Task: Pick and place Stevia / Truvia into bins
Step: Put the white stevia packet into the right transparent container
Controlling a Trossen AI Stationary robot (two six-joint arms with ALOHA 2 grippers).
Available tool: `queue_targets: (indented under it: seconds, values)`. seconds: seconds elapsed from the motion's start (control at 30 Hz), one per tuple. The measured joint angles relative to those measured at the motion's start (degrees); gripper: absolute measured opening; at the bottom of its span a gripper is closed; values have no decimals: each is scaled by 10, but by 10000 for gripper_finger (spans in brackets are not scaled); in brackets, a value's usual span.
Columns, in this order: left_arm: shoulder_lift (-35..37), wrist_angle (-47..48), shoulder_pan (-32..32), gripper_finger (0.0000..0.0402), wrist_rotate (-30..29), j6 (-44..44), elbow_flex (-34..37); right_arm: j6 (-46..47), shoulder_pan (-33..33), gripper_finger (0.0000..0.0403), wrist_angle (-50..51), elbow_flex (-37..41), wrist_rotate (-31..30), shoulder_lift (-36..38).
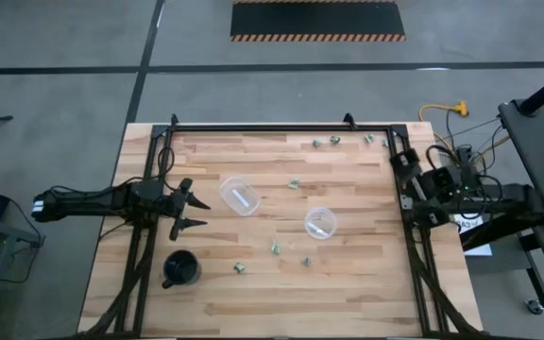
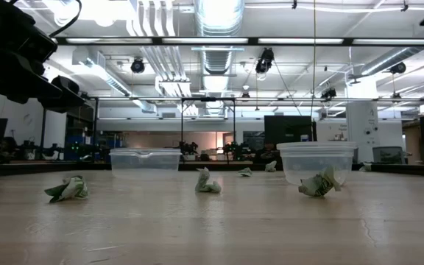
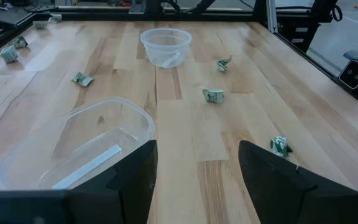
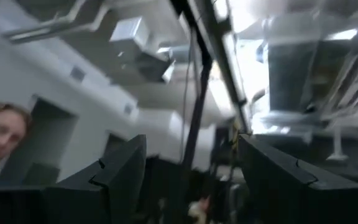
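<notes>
Two bins on the table: near bin (image 1: 239, 196) just ahead of the left gripper (image 1: 189, 210); far bin (image 1: 320, 223) mid-table. Stevia / Truvia packets scattered: three (image 1: 275, 248) between the far bin and the table's front edge, one (image 1: 294, 183) mid-table, three at the far edge. Left gripper: jaws wide, empty, level, pointing across the table; nearest packets lie beyond the near bin, forward and to its right. Right gripper (image 4: 191, 180): moving above the table's right edge, tilted up toward the ceiling, open, empty. Left arm judged nearer.

A black cup (image 1: 181, 269) stands near the front left corner of the wooden table (image 1: 348, 293). A striped-edged black mat (image 1: 317, 19) lies on the grey floor (image 1: 55, 85) beyond, yellow cable (image 1: 439, 110) at right.
</notes>
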State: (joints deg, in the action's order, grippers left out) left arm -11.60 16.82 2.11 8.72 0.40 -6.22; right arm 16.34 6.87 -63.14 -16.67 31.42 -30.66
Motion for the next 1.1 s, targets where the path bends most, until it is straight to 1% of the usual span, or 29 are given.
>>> queue_targets:
  seconds: [0.13,0.37,0.53,0.67,0.73,0.8,0.93,1.0,1.1]
  values:
    - [0,0,0,209,0,0,0,-1,-3,242,27,-40,34,-76]
    - [0,0,0,209,0,0,0,-15,-37,242,131,-120,37,-183]
    - [0,0,0,209,0,0,0,-85,-87,242,244,-186,44,-224]
    - [0,0,0,209,0,0,0,-164,-134,242,380,-237,42,-246]
    - [0,0,0,209,0,0,0,-200,-156,242,457,-262,18,-257]
    - [0,0,0,209,0,0,0,-234,-176,242,522,-284,-20,-272]
    - [0,0,0,209,0,0,0,-291,-206,242,604,-318,-92,-308]
    - [0,0,0,209,0,0,0,-296,-210,242,629,-337,-107,-328]
    - [0,0,0,209,0,0,0,-277,-210,242,666,-374,-109,-358]
